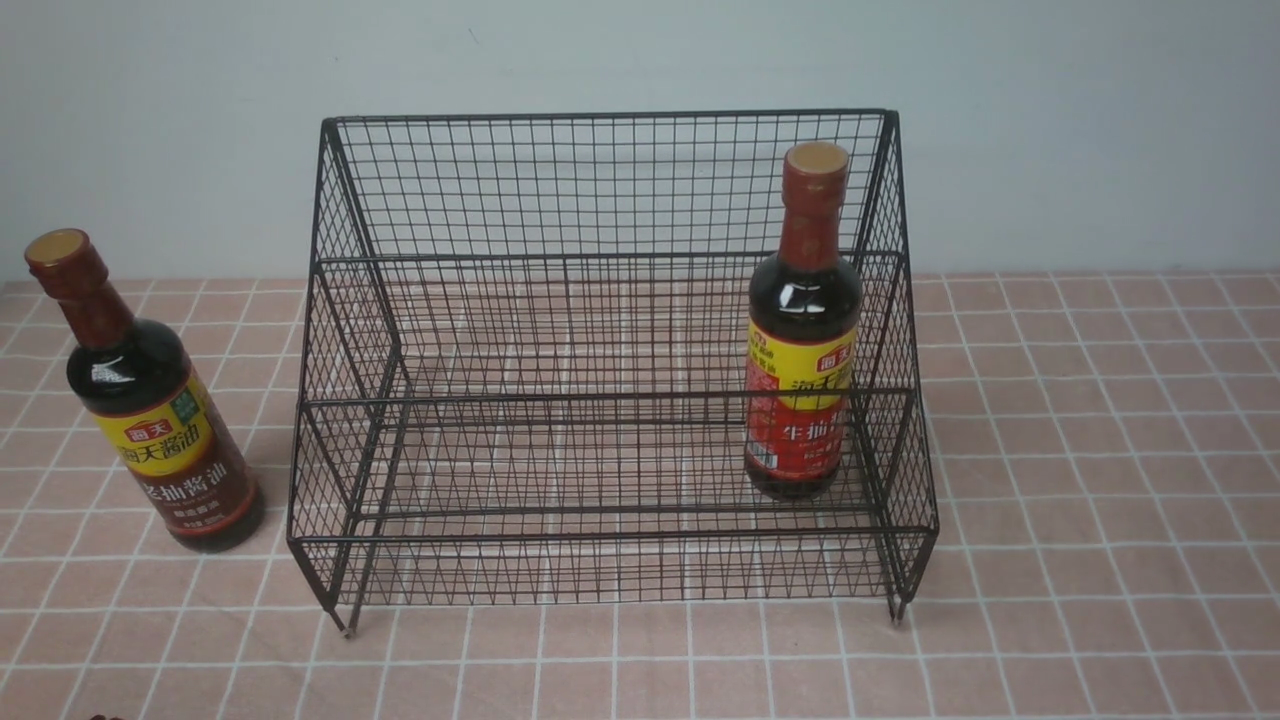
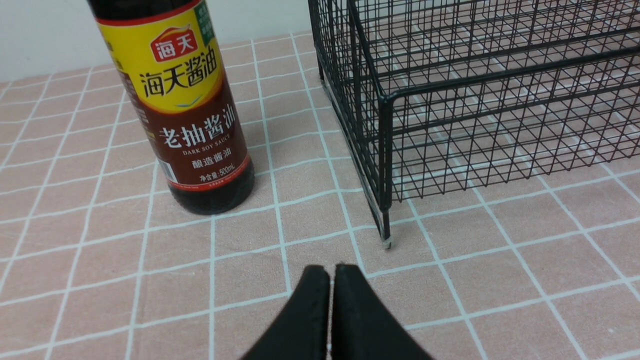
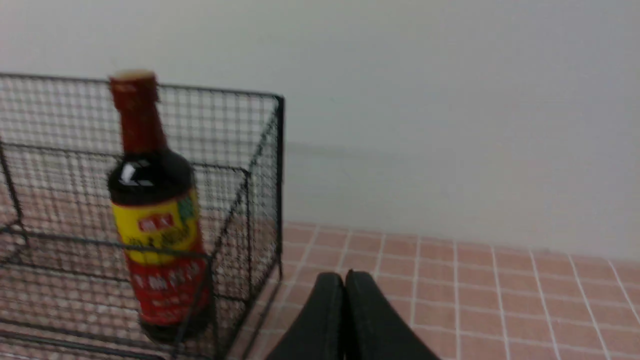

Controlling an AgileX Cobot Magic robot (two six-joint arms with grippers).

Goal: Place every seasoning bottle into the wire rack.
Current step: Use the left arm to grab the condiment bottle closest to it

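The black wire rack (image 1: 600, 398), a thin metal grid with two stepped tiers, stands on the pink tiled desk (image 1: 1100, 450). Of two round glossy bottles, the red-label bottle (image 1: 803, 330) stands upright inside the rack at its right side, and the brown-label bottle (image 1: 150, 400) stands on the desk just left of the rack. The left gripper (image 2: 330, 272) and the right gripper (image 3: 344, 277) are both clenched on nothing.

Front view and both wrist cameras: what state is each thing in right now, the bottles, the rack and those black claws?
Wire rack: standing on its feet, one bottle inside.
Red-label soy sauce bottle: upright, capped, in the rack, right end.
Brown-label soy sauce bottle: upright, capped, on the tiled tablecloth left of the rack, untouched.
Left gripper: shut, empty.
Right gripper: shut, empty.
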